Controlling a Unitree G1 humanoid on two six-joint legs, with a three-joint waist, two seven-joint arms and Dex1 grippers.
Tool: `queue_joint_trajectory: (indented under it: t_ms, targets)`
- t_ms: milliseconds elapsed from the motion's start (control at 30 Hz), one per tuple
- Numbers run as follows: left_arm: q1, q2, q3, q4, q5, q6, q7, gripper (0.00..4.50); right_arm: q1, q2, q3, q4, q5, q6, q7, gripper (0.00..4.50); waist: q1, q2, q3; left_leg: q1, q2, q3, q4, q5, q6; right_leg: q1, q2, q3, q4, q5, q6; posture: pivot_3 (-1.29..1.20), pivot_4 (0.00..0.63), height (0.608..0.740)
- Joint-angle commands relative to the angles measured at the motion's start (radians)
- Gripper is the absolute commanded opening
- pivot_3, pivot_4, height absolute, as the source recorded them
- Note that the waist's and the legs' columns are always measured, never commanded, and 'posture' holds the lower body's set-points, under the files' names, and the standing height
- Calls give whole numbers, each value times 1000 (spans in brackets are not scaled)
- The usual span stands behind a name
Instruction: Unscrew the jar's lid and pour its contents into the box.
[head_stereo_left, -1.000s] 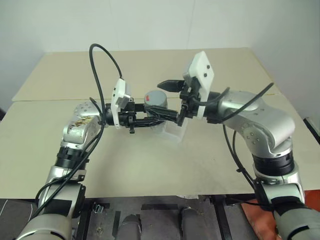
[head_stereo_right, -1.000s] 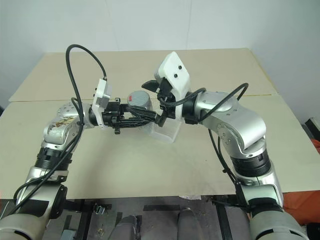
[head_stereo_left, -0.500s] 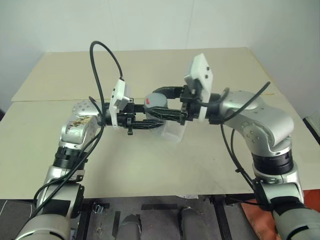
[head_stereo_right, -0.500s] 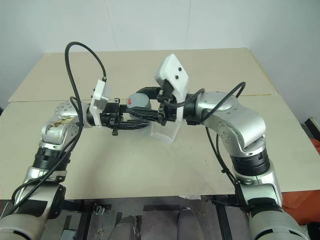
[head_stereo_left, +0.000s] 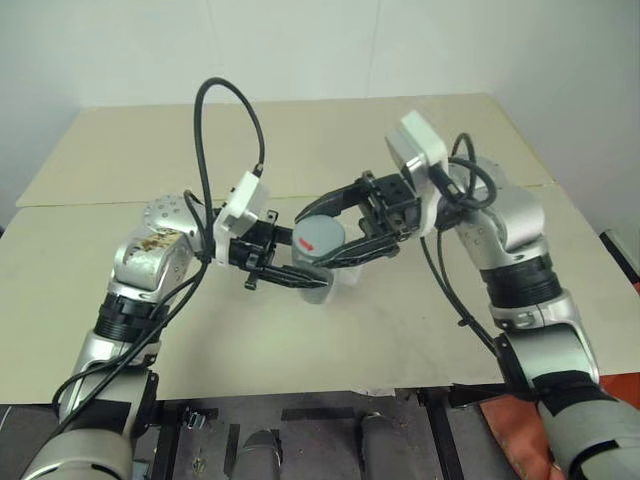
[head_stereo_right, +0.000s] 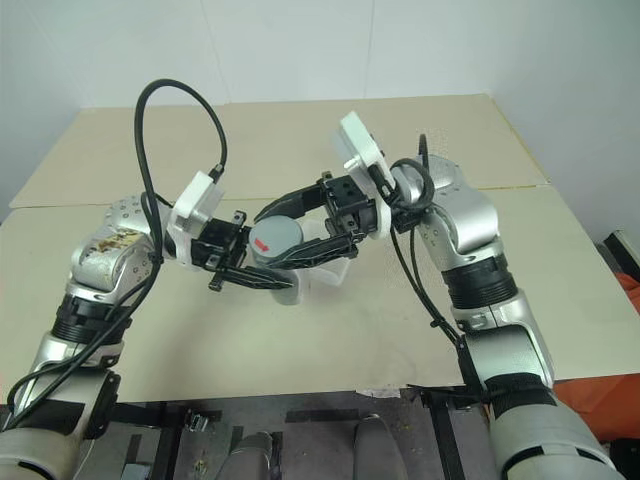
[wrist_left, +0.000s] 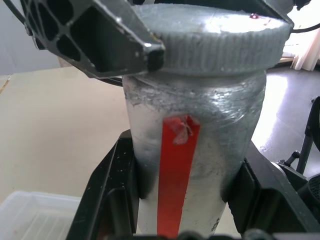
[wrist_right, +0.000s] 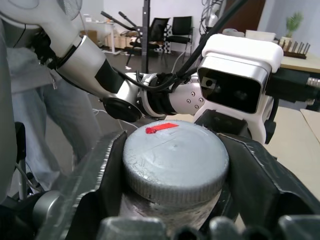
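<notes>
Head views: the jar is held above the bench, clamped low on its body by the left pincer, approx. upright with a slight tilt. The lid is still on, red mark up. It is straddled by the right pincer, one finger arched behind the lid, the other in front; whether the pads press the rim can't be told here. The box is partly hidden behind and just under the jar, on the bench.

Left wrist view: the jar is seen gripped between both black fingers of the left pincer, shut on the glass below the lid. A red strip runs down the jar wall. A corner of the box is seen below. Contents can't be made out through the wall.

Right wrist view: the lid sits between the right pincer's fingers; no gaps appear on either side, so the pincer is judged clamped on the lid.

Handling, as judged: jar is small, light, stiff, prob. smooth and slippery on the wall; firm low grip is needed vs. twist. Lid's ribbed edge is the best hold; to be pinched across its full width, then turned.
</notes>
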Motion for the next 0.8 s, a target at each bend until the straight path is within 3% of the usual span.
queue_joint_trajectory:
  t_ms: [33,267,467,567,800]
  targets:
    - [3,-8,31,-49,-34,1,26,1932,-11,-13,-20,-24,-13,4,-12,4366,-1,0,0,0,0,0,0,0,0,0,0,0,0,0,0,0,150,740]
    - [48,9,81,-53,-28,4,118,1932,134,-117,-157,-227,40,92,-162,4464,0,0,0,-1,0,-1,0,0,-1,0,0,0,0,0,0,0,150,740]
    - [73,-10,103,-19,32,-33,256,1932,209,-193,-263,-426,72,211,-375,4464,2,0,0,0,0,-1,0,0,0,0,0,0,-1,0,0,0,150,740]
    - [75,-17,94,-13,30,-38,270,1932,229,-172,-239,-530,64,324,-549,4464,0,0,0,0,0,-1,0,0,0,0,0,0,0,0,0,0,150,740]
    - [64,-28,68,-7,16,-33,240,1932,232,-52,-174,-651,72,437,-784,4464,2,0,0,-1,0,-1,0,0,0,0,0,0,0,0,0,0,150,740]
